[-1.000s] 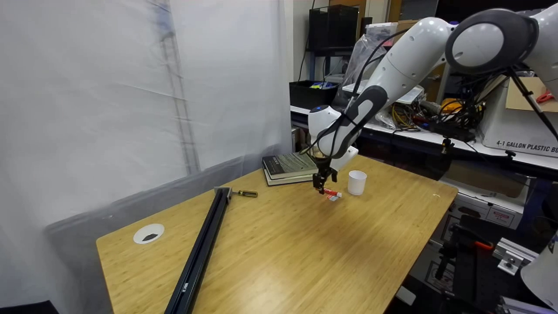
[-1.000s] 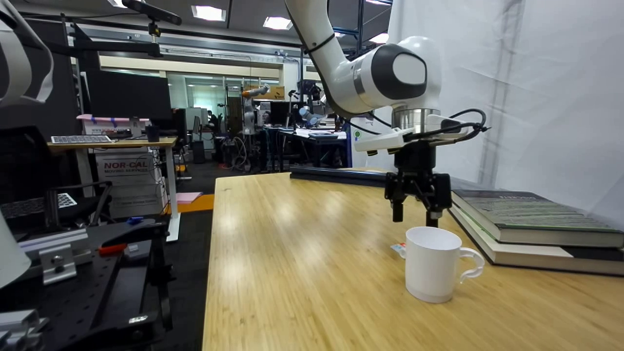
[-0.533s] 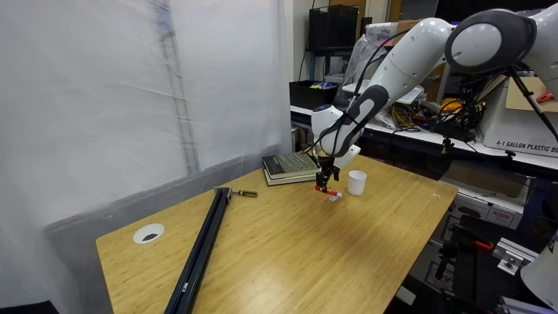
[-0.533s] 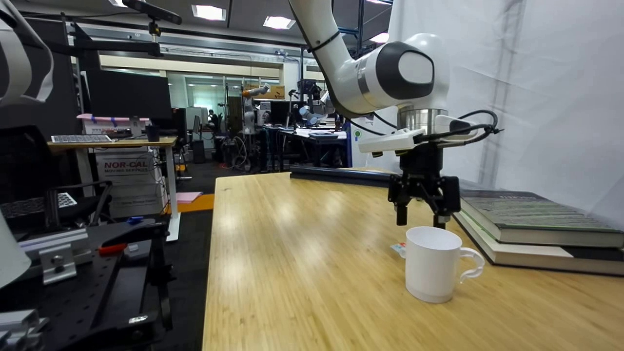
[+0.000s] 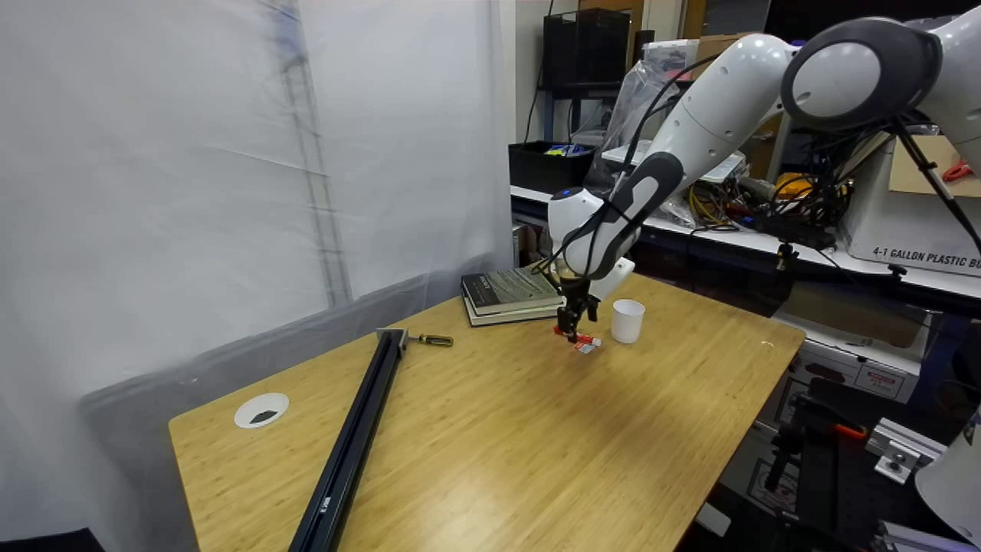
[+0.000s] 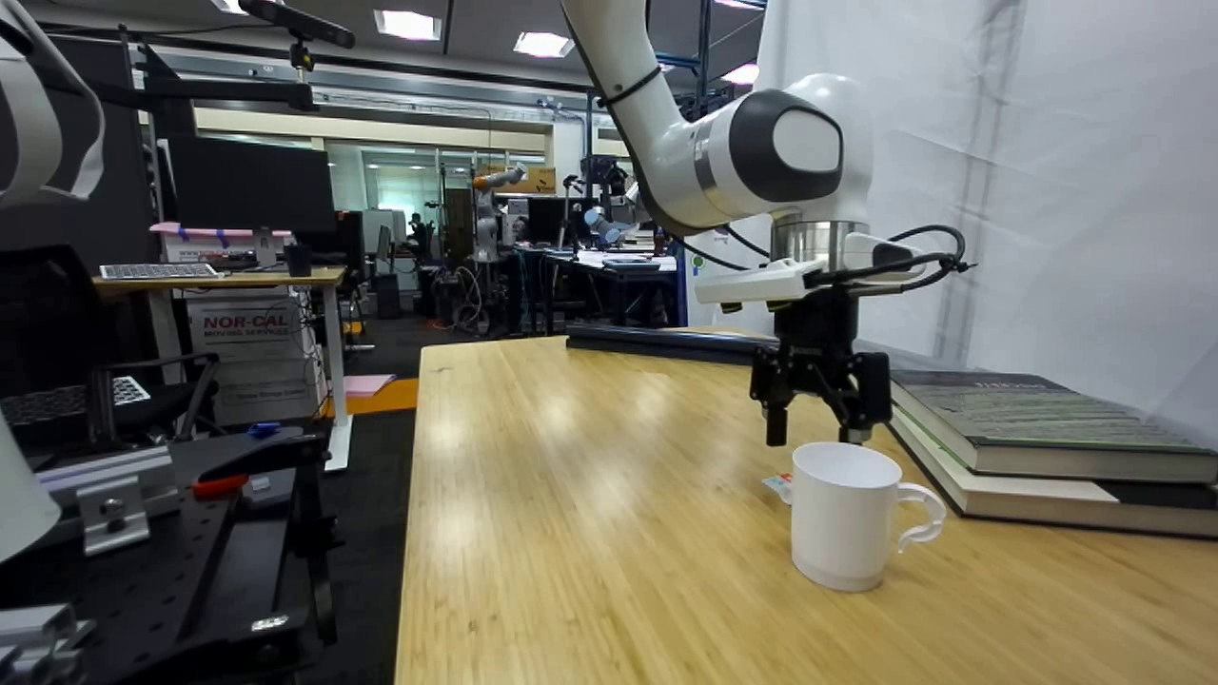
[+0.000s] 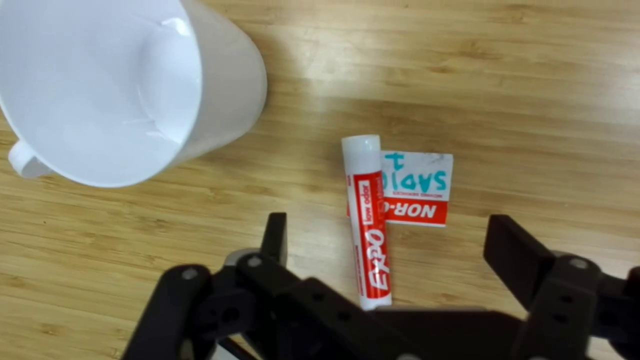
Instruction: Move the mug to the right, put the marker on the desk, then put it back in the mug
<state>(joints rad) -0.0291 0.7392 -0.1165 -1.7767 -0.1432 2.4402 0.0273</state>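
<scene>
– Broad, flat light-wood desk, streaky grain gleaming, and over it the black jointed gripper, jaws spread wide!
– And the smooth white cylindrical mug?
– Upright nearby, loop-handled.
– The slim red-and-white marker?
– Lying on the desk, framed between those jaws (clear of both!), EXPO along its barrel, crossing a rectangular printed label.

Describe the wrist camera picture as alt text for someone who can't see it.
A red-and-white EXPO marker lies on a wooden desk, across a small printed label, seen between open black fingers that do not touch it. A white mug fills the upper left, partly cut off by the frame.
</scene>
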